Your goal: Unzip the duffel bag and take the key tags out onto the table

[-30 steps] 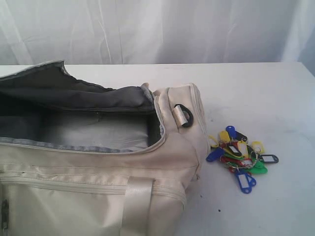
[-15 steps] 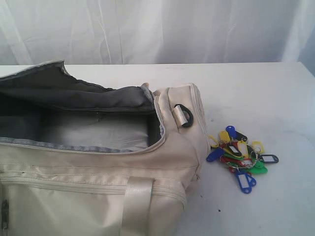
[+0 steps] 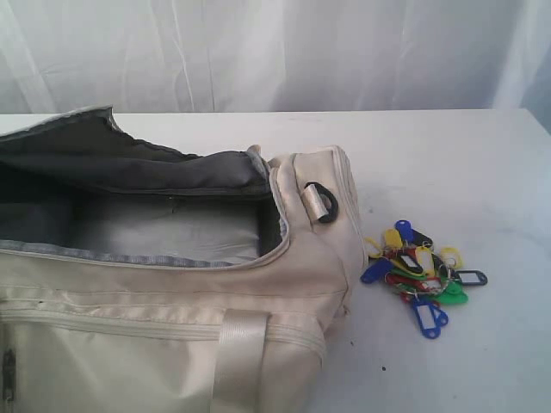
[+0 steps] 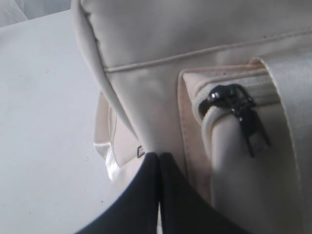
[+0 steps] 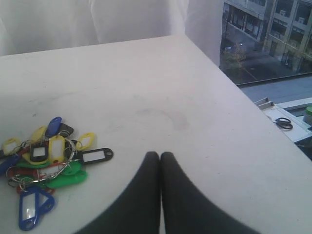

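Table (image 3: 448, 155) white | key tags (image 3: 419, 277) beside duffel bag (image 3: 172, 301) | curtain (image 3: 258, 52) behind

No lettering can be read on the duffel bag (image 3: 164, 301) or key tags (image 3: 418, 275).

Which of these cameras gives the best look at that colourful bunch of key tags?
The right wrist view: the key tags lie close and large on the table, each colour distinct. The exterior view shows them smaller, beside the duffel bag. The left wrist view shows no tags.
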Robot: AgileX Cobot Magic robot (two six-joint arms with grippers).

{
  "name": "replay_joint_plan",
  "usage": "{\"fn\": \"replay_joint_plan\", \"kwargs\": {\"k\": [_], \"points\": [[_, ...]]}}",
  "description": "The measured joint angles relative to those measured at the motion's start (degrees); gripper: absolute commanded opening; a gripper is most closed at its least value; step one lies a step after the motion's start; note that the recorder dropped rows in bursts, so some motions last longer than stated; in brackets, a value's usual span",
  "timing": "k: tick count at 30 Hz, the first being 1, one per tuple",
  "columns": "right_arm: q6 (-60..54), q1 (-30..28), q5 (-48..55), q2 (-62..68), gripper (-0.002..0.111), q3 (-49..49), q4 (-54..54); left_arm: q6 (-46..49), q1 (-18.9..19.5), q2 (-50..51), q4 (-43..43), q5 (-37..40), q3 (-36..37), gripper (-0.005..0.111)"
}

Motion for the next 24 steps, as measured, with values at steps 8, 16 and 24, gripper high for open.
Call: {"fn": "replay_joint_plan", "kwargs": {"k": [8,16,24], "points": [[-7.32,0.00,0.00,0.00,0.000,0.00,0.70,0.00,0.00,0.00,0.00,0.00,0.00,0.000],[-13.59,0.00,0.00,0.00,0.000,0.00,4.91,0.00,0.00,0.00,0.00,0.00,0.00,0.000],[-11.19,0.00,0.00,0.00,0.000,0.00,6.69,0.00,0.00,0.00,0.00,0.00,0.00,0.000]]}}
